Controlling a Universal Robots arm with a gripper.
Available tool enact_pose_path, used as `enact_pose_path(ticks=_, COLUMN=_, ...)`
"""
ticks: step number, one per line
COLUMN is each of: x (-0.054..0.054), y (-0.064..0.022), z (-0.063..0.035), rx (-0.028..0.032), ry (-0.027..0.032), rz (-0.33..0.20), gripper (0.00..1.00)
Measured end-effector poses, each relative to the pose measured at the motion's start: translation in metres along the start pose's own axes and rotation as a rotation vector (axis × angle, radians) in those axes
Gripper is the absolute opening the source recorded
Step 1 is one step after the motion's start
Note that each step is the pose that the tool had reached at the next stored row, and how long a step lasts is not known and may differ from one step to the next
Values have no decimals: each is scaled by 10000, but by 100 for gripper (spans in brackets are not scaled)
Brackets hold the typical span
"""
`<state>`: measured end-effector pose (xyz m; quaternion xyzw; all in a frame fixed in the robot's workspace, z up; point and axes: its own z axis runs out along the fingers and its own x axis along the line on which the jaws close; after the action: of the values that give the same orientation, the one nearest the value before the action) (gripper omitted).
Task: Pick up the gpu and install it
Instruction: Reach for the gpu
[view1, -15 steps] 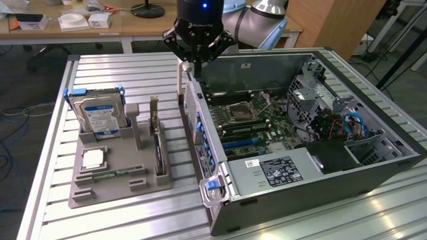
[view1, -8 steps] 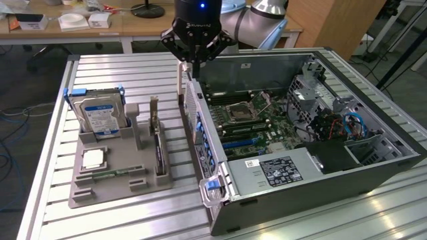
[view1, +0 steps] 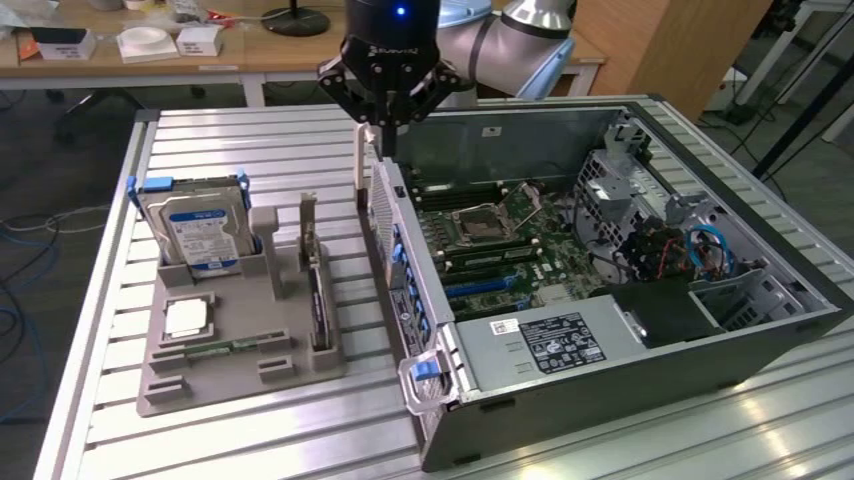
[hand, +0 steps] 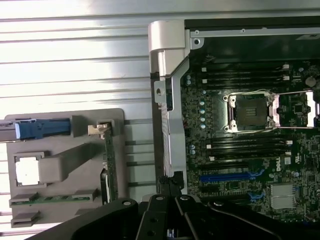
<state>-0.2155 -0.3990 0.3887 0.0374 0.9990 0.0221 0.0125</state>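
1. Now then, the gripper (view1: 383, 135) hangs over the rear wall of the open computer case (view1: 641, 375). Its fingers are pinched shut, with nothing between them that I can see.
2. The gpu (view1: 315, 290) is not in hand. It stands on its long edge in a slot of the grey tray (view1: 240, 385), along the tray edge that faces the case. Its silver bracket (hand: 97, 129) is at the end toward the far edge of the table (view1: 227, 140) in the exterior view.
3. Handling, as I judge it: a thin, stiff, light card, but fragile. Bare components and edge contacts will not forgive a hard squeeze.
4. The best hold looks like the upper long edge, pinched across the thickness near the middle, so the card lifts straight out without tilting. The flat faces offer little bite, so a square grip matters.
5. Room around the card is tight at the sides. The strip of table between that tray edge and the case wall is narrow, and a grey tray post stands just beside the card on its other face. Above it, all is open.
6. The hard drive (view1: 198, 228) stands well apart, at the tray's far corner.
7. Inside the case the motherboard (view1: 514, 250) lies exposed, with blue slots (hand: 230, 176) near the rear wall. Walls ring the board, so the free way in is from above.
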Motion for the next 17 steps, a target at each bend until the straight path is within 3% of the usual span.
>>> enact_pose_path(ticks=17, x=133, y=-10, z=4, rx=0, ry=0, rz=-1, gripper=11)
